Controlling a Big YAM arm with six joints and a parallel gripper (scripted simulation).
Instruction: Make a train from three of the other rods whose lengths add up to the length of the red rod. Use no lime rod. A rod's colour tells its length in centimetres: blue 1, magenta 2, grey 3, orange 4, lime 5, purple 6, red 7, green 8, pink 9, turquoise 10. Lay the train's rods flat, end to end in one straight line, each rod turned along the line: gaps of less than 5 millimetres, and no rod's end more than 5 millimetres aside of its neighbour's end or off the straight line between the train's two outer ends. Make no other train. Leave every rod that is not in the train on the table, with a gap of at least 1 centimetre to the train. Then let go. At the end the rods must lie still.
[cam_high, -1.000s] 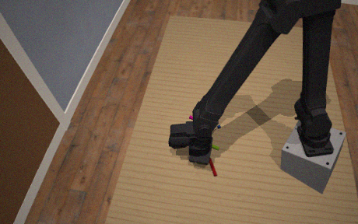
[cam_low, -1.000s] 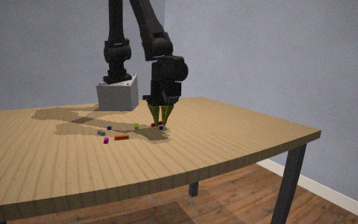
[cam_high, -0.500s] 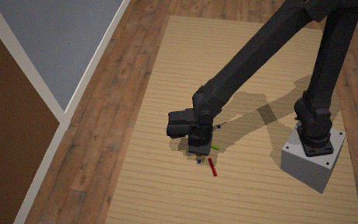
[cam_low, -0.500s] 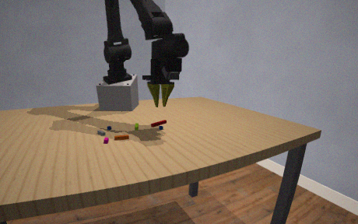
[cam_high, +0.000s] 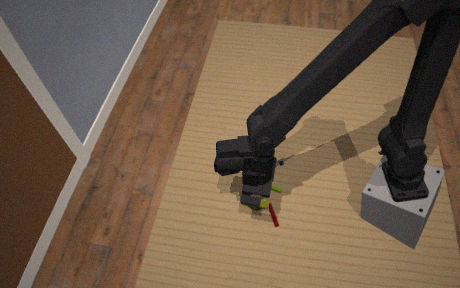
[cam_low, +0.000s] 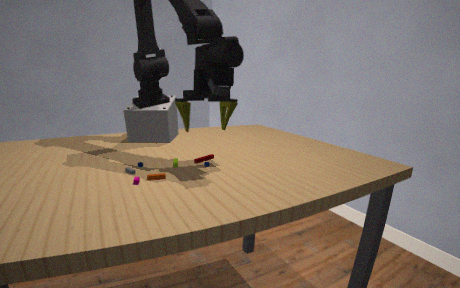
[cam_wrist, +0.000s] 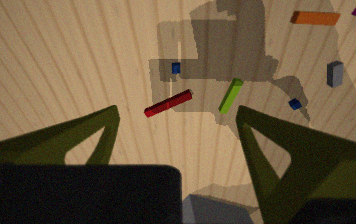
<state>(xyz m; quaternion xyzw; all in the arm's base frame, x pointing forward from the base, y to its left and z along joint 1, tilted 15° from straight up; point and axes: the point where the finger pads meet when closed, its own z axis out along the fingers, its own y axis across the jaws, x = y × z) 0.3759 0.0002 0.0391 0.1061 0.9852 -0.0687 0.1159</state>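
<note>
Above a pale wood-grained table (cam_high: 320, 250) (cam_low: 280, 200) (cam_wrist: 65, 60), with olive-fingered black gripper (cam_high: 257, 202) (cam_low: 205, 130) (cam_wrist: 177, 112) spread wide, holding nothing. Well apart from the red rod (cam_high: 274, 215) (cam_low: 204, 158) (cam_wrist: 169, 103), toward the lime side: a flat orange rod (cam_low: 156, 176) (cam_wrist: 316, 18), long axis nearly along the finger line, probably calling for a quarter turn.

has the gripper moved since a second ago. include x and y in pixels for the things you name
yes, up: in the exterior view its fingertips were below the bottom edge of the grey base block (cam_high: 382, 215) (cam_low: 150, 126) (cam_wrist: 215, 211), now the gripper (cam_high: 259, 205) (cam_low: 205, 130) (cam_wrist: 177, 112) is above it
</note>
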